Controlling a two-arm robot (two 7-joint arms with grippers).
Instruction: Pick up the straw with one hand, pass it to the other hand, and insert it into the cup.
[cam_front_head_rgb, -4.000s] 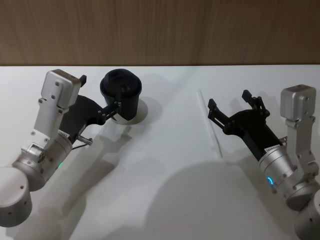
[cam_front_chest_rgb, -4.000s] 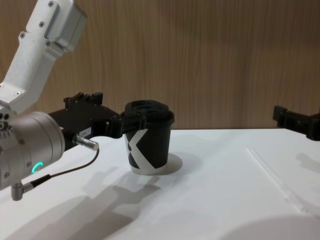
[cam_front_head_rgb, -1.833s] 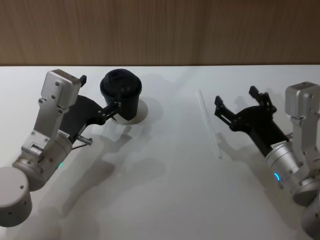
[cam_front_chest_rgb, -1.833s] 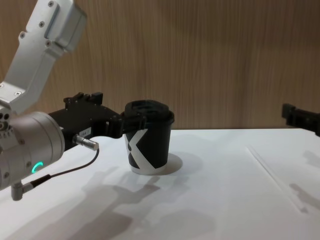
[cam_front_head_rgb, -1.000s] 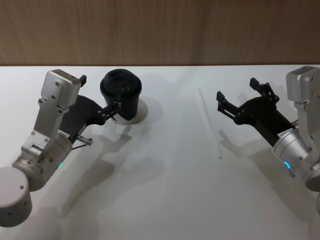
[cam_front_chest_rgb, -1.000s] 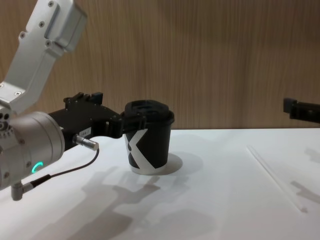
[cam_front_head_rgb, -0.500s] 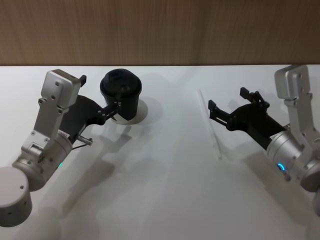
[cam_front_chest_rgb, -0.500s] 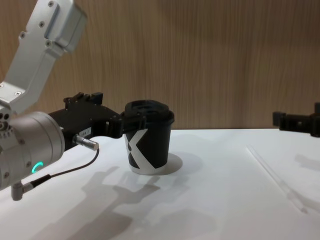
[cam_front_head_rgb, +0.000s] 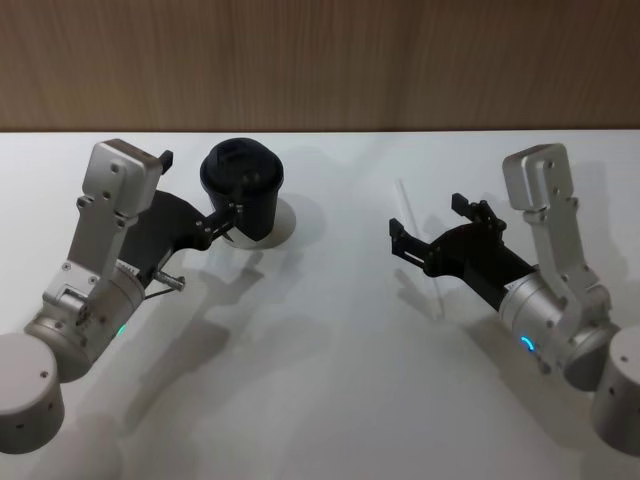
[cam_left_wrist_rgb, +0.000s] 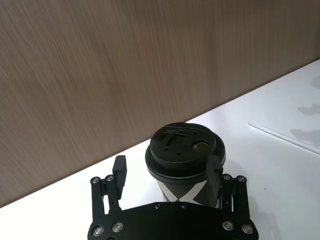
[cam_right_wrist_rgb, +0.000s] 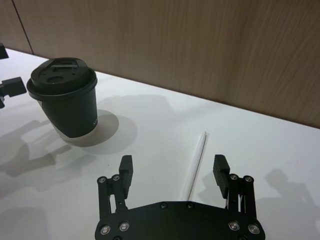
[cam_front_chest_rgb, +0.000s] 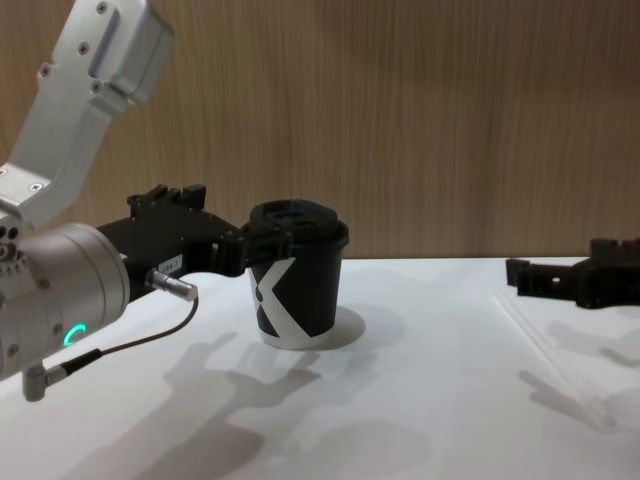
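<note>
The right gripper (cam_front_head_rgb: 427, 225) hovered wide open above the straw (cam_right_wrist_rgb: 199, 156), which lay flat on the white table (cam_front_head_rgb: 330, 380), right of its middle. The left gripper (cam_left_wrist_rgb: 167, 170), also spread, bracketed the cup (cam_front_chest_rgb: 312, 290) near the far edge. The cup's only label was a white X-like mark (cam_front_chest_rgb: 270, 296), and its lid (cam_front_chest_rgb: 297, 222) hid any contents.

In the right half of the head view the right gripper (cam_front_head_rgb: 427, 220) covers the middle of the straw (cam_front_head_rgb: 404, 205); its two ends show. In the right wrist view the straw's near end lies behind the gripper body. In the left wrist view the frame edge cuts the straw, and the left gripper (cam_left_wrist_rgb: 166, 165) hides the base of the cup (cam_left_wrist_rgb: 182, 147).
</note>
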